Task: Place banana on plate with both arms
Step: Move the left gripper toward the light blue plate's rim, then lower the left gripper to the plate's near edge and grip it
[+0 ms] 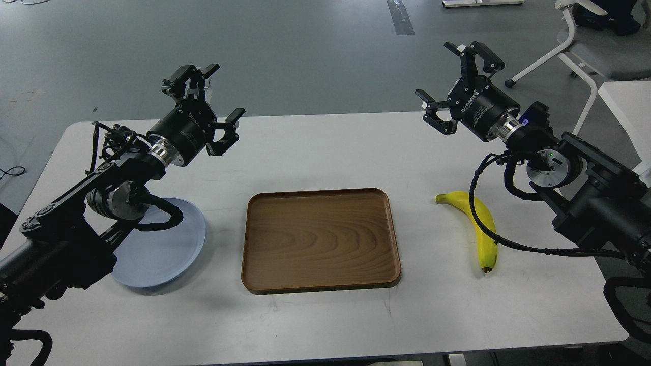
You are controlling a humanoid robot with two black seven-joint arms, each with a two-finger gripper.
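Note:
A yellow banana lies on the white table at the right, stem end toward the far left, dark tip toward me. A pale blue-grey plate lies at the left, partly hidden by my left arm. My left gripper is open and empty, raised above the table behind the plate. My right gripper is open and empty, raised above the table's far right, well behind the banana. A cable of my right arm crosses in front of the banana.
A rectangular brown wooden tray lies in the middle of the white table, between plate and banana. A white office chair stands on the floor beyond the table's far right corner.

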